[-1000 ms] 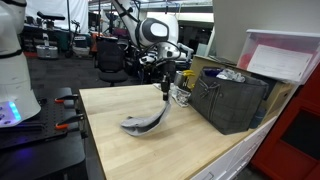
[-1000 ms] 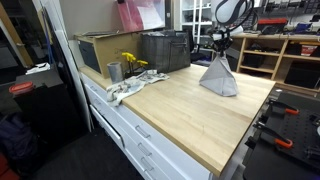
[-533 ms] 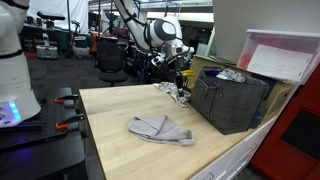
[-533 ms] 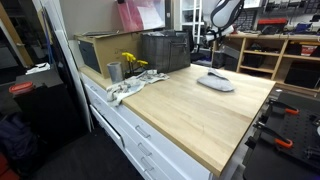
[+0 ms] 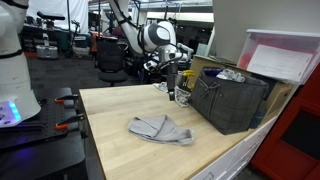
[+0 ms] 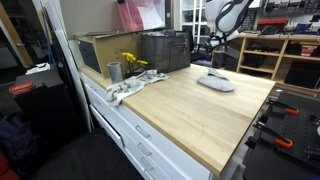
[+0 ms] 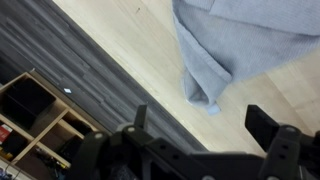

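Remote operator's view: my gripper (image 5: 171, 88) hangs above the far side of the table (image 5: 105, 118). Its jaws are spread wide with nothing between them. In the wrist view the fingers (image 7: 140, 118) stand apart, the left over dark floor and the right over bare wood, and the grey cloth (image 7: 235, 40) lies beyond them.

In an exterior view the cloth (image 5: 160, 129) rests in a loose, flattened heap near the middle of the table, nearer than the gripper and apart from it.

I judge the step in hand to be the let-go, as the cloth is down and the gripper is clear of it. Any fresh grasp calls for moving back over the heap and coming down on a raised fold, since most of the cloth lies flat.

To the right of the cloth stands a dark crate (image 5: 232, 102). It holds pale, crumpled things at its rim that I cannot identify. In an exterior view a cardboard box (image 6: 95, 50) sits at the far left, its contents hidden. Just beside it a cup (image 6: 115, 72) stands next to yellow-handled tools (image 6: 131, 62), with a rag (image 6: 128, 88) lying in front.
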Controlling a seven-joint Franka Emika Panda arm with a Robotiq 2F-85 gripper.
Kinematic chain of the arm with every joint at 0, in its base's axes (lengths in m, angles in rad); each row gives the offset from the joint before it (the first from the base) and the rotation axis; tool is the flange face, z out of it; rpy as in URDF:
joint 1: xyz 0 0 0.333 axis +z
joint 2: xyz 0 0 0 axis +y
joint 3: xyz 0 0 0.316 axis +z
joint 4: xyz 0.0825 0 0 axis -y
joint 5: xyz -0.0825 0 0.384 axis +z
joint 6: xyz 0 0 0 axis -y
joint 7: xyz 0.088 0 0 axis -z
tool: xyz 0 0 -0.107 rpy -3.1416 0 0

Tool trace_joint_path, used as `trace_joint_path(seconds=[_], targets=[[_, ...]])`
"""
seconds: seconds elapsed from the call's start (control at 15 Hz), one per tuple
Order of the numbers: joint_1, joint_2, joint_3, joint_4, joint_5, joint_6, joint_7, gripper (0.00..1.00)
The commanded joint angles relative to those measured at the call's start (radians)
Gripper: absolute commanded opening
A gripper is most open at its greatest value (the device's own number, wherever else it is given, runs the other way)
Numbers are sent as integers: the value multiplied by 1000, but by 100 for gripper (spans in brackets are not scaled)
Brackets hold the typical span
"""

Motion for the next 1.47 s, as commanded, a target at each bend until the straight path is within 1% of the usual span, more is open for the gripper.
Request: trace_joint_path(seconds=[0.0, 0.13, 0.4, 0.6, 0.8, 1.07, 1.4], targets=[[-63, -75, 50, -135, 155, 3, -122, 100], [-93, -81, 74, -177, 297, -1, -229, 100], [-145, -64, 121, -204, 572, -33, -443, 100], [-161, -55, 144, -217, 706, -64, -555, 100], [-153, -45, 156, -233, 761, -82, -611, 100], [-127, -11, 167, -250, 743, -52, -620, 100], [-118, 79, 185, -186, 734, -29, -662, 100]])
